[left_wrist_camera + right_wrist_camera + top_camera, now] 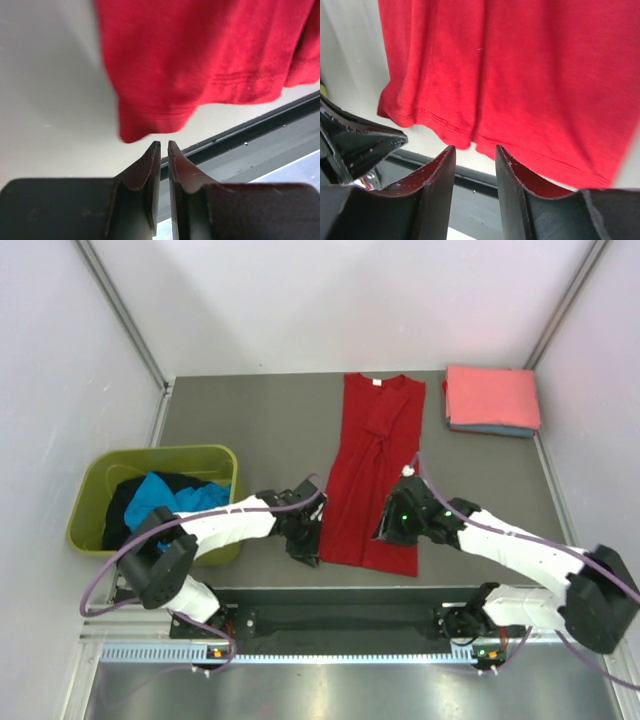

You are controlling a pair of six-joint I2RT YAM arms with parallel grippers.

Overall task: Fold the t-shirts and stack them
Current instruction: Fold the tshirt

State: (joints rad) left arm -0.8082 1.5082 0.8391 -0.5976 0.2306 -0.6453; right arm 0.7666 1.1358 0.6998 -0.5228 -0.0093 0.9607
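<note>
Grey tabletop (250, 420) fills the top view between white walls (300, 300). Centre frame I see the red t-shirt (375, 470) lying flat, folded into a long narrow strip, collar at the top, hem toward the bottom. At left, the olive-green tub (90, 490) holds a turquoise shirt (180, 495) and a black shirt (120, 505). Upper right, a folded salmon-pink shirt (492, 395) sits on a blue shirt (495, 430). My left gripper (164, 145), jaws a sliver apart and empty, sits just off the hem's left corner. The right gripper (475, 149), jaws parted and empty, faces the hem.
</note>
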